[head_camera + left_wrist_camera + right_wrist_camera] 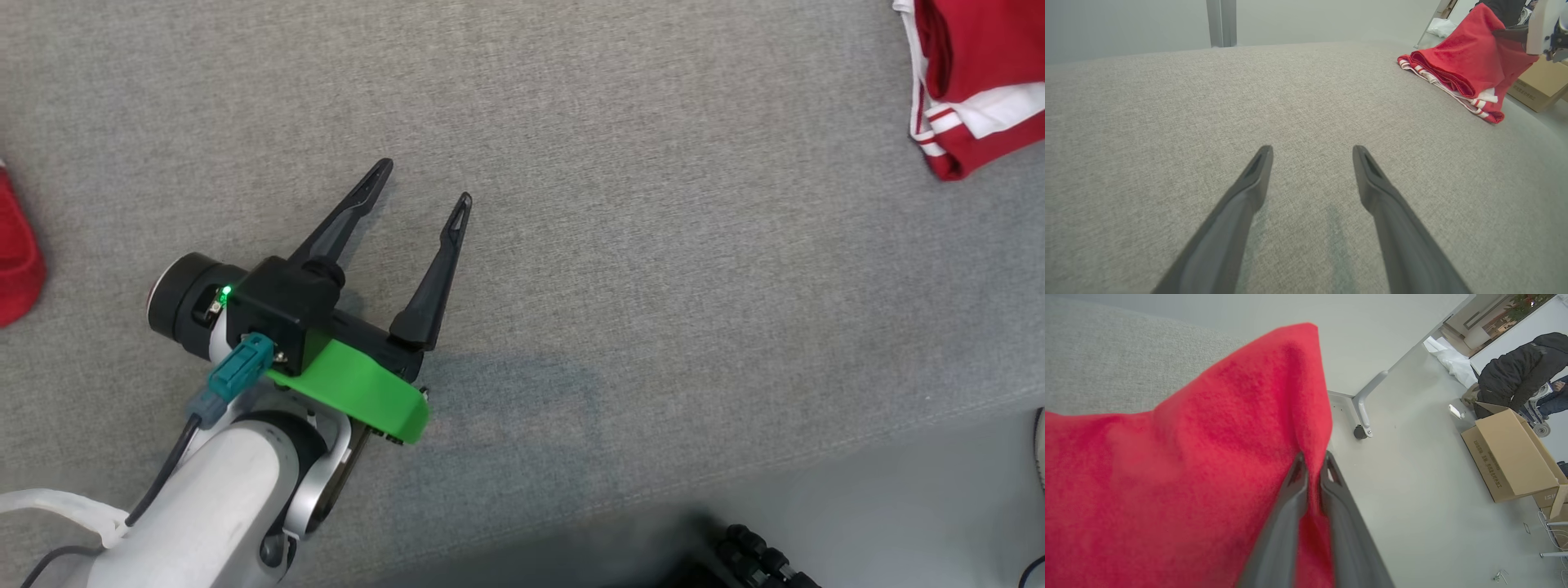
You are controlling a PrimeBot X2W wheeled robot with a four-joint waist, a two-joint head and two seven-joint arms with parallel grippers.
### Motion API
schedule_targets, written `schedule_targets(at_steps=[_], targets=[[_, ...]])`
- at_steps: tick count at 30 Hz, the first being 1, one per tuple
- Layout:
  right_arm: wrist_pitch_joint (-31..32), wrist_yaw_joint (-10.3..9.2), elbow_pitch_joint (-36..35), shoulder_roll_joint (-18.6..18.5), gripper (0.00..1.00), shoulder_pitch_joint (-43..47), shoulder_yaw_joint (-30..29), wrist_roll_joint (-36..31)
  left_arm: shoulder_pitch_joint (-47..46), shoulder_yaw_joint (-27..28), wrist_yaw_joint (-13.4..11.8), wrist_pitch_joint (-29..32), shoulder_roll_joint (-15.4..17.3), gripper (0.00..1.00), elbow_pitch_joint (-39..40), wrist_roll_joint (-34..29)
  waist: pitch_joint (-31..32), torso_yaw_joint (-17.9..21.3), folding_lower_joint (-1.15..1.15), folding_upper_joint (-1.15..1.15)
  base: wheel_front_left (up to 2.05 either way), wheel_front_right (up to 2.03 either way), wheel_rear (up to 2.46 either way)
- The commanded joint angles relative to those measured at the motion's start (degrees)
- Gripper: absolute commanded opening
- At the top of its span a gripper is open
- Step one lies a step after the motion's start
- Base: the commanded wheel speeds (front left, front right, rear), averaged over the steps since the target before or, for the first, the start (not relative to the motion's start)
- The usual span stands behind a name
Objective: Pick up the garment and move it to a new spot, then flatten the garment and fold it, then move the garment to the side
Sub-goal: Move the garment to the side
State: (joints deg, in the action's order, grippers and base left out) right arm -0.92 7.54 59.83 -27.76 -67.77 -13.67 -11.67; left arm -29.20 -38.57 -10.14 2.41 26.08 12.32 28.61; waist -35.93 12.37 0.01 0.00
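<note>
The garment (976, 77) is red with white stripes and lies folded at the far right corner of the grey padded table (653, 245). In the left wrist view one part of the garment (1470, 61) is drawn up into a peak. My right gripper (1312, 465) is shut on a fold of the red garment (1188, 465) that covers the lower left of the right wrist view. My left gripper (424, 184) hovers over the bare grey table at the left, open, with nothing between its fingers (1257, 171).
Another red cloth (15, 261) shows at the left edge of the head view. Beyond the table edge lie the pale floor (1412, 477), a cardboard box (1511, 453) and a person in a dark jacket (1515, 375). A table leg with a caster (1361, 430) stands nearby.
</note>
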Motion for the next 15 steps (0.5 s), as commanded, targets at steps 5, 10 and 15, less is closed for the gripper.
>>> schedule_targets(at_steps=[5, 10, 15], targets=[[-0.28, -0.11, -0.6, 0.91, 1.0, -0.16, -3.13, -5.28, -1.06, 0.2, -0.51, -0.73, -0.2, 1.0, 0.14, -0.45, -0.69, -1.65, -0.01, 0.0, 0.0, 0.0, 0.0], [-3.85, -0.11, -1.45, 3.09, 1.0, 2.5, -4.06, -8.6, -1.3, 0.31, 0.03, -3.44, -0.93, 1.0, -1.03, -0.75, 1.24, -2.98, -0.01, 0.0, 0.0, 0.0, 0.0], [-10.76, -0.11, -0.03, 5.73, 1.0, 5.97, -0.5, -8.18, -0.1, 0.7, -0.71, -6.87, -0.92, 1.0, -3.61, -1.53, 5.49, -4.06, -0.01, 0.0, 0.0, 0.0, 0.0]])
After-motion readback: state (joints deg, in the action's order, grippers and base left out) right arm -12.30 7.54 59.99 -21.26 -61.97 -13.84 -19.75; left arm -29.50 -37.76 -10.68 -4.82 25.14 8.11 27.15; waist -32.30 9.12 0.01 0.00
